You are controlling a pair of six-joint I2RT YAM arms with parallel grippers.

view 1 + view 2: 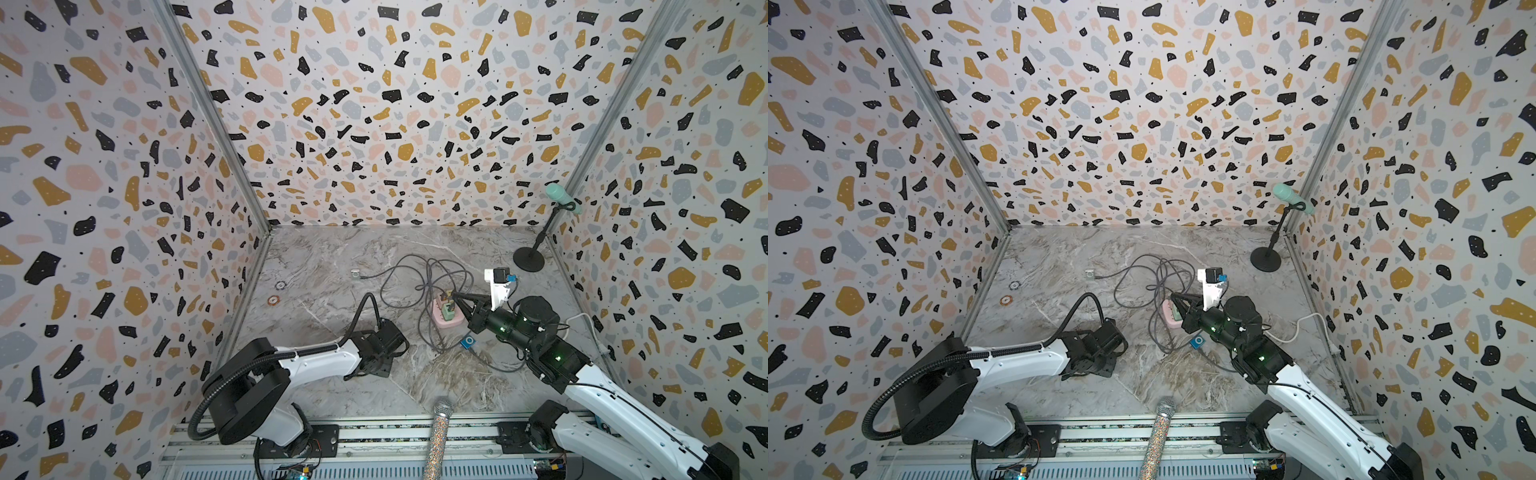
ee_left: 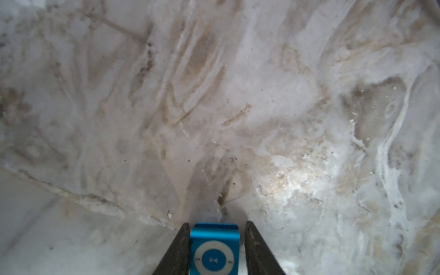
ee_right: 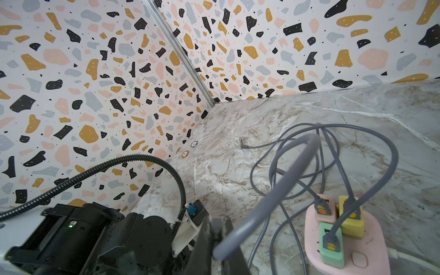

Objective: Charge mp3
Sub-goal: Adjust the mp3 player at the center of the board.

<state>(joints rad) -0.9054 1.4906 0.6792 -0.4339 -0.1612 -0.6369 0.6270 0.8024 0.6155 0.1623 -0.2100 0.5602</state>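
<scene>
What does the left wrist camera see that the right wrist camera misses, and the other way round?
Only the left wrist view: a blue mp3 between the fingers of the left claw.
Only the right wrist view: the right claw shut on a grey cable, a pink power strip with three plugs in it, a silver mp3 on a cable's end, a blue chip, an orange chip, the left arm and the patterned walls.
Both: the marble table.

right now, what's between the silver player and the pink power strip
Loops of gray cable, one plugged into the silver player, others into the power strip; shown in both top views and the right wrist view.
</scene>
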